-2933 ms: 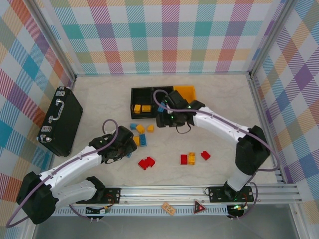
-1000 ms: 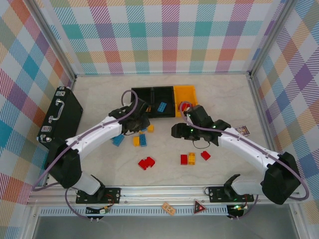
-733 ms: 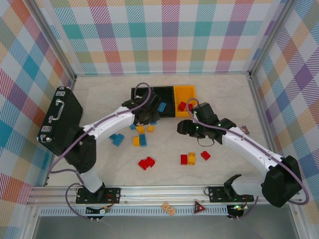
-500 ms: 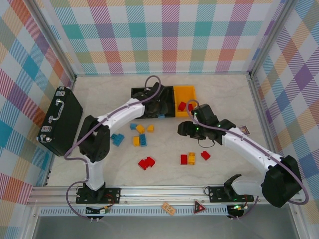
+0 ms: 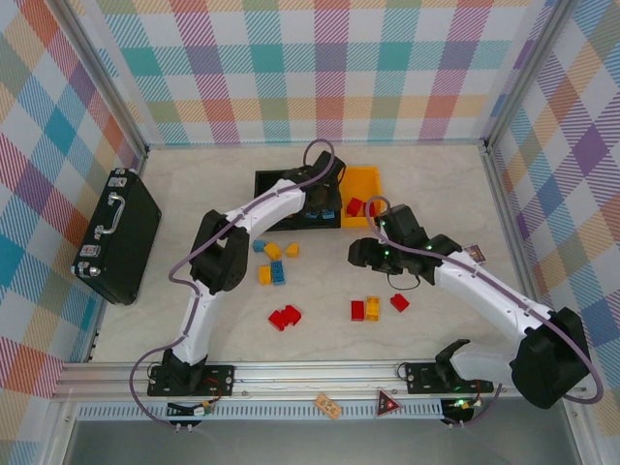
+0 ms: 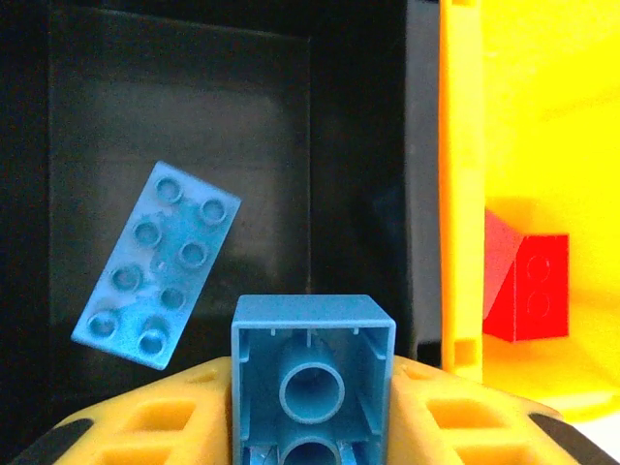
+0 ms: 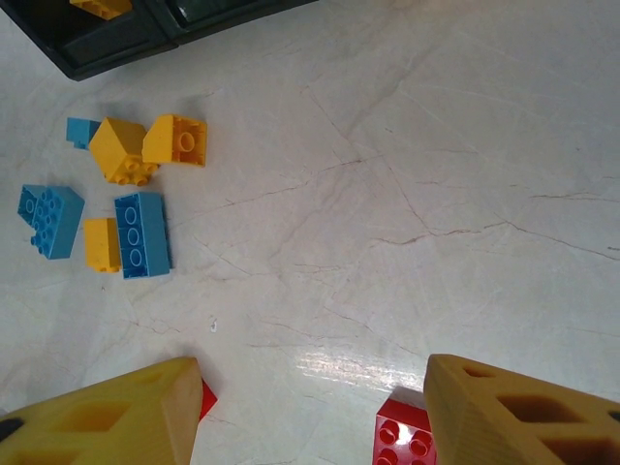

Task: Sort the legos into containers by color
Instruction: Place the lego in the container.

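My left gripper [image 6: 312, 426] is shut on a blue brick [image 6: 312, 378], held over the middle black bin [image 6: 194, 116], where a blue two-by-four brick [image 6: 155, 264] lies. From above, the left gripper [image 5: 325, 201] hangs over that bin [image 5: 312, 172]. The yellow-orange bin [image 5: 362, 178] holds red bricks [image 5: 355, 206]; one red brick [image 6: 528, 288] also appears in the left wrist view. My right gripper [image 5: 360, 254] [image 7: 310, 417] is open and empty above bare table, with a red brick [image 7: 402, 444] by its right finger. Loose yellow and blue bricks [image 5: 273, 262] [image 7: 141, 233] lie left of it.
A red pair [image 5: 284, 317] and a red-yellow-red group [image 5: 373, 307] lie nearer the front. The left black bin [image 5: 274, 186] is partly hidden by the arm. A black briefcase [image 5: 118, 235] lies at the far left. A small card [image 5: 475, 253] rests at the right.
The left arm has swung up from the loose bricks to the middle bin, carrying the blue brick. The right gripper has shifted only slightly right.
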Tool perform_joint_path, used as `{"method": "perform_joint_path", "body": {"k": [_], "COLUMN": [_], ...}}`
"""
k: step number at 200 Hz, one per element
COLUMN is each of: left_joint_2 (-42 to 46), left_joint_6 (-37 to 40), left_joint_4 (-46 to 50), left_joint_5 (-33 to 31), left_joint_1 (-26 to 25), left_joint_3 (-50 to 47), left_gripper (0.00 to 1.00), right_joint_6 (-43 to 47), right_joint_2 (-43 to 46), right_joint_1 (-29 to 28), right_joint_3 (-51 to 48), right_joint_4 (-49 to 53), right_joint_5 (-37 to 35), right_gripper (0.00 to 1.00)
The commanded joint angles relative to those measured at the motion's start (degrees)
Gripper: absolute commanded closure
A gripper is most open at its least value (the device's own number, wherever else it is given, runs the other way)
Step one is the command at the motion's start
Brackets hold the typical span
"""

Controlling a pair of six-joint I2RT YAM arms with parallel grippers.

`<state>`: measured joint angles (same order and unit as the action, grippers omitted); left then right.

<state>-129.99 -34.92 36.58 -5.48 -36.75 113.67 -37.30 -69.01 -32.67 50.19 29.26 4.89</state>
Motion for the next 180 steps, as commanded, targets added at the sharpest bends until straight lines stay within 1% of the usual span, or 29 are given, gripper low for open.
{"method": "perform_joint_path", "body": {"k": [1,18,57,79,133,159,180], "left_joint_2": [-2.0,-2.7,-2.4,-0.8,7.4,11.7,15.0], "left_joint_6": [1.3,1.3,1.2,0.8,0.6,0.8,1.1], "left_joint_4": [2.1,2.5,2.4,1.4,-1.8,-3.2,-4.3], "left_joint_5": [0.1,-0.6,-1.2,-0.6,1.3,2.9,5.3], "left_joint_1": [0.7,0.8,0.7,0.7,0.6,0.2,-0.2], "left_joint_3": [4.0,4.7,3.9,2.1,-6.1,-10.5,-14.3], "left_gripper": [0.61,0.58,0.44,0.44,0.44,0.44,0.44], "right_joint_6": [-0.3,-0.4,-0.7,-0.6,-0.7,-0.7,-0.7], "right_joint_2": [1.6,1.9,1.6,1.3,1.3,1.3,1.6], "right_joint_1": [0.6,0.7,0.8,0.8,0.8,0.8,0.9], "right_joint_3": [-1.1,-1.4,-1.5,-1.4,-0.9,-0.3,0.2], "right_joint_4": [1.2,1.3,0.7,0.5,0.4,1.7,4.2], "right_joint_5": [-1.0,-1.1,-0.4,-0.2,-0.2,-0.9,-2.6], "right_gripper": [0.38,0.38,0.38,0.38,0.38,0.38,0.38]}}
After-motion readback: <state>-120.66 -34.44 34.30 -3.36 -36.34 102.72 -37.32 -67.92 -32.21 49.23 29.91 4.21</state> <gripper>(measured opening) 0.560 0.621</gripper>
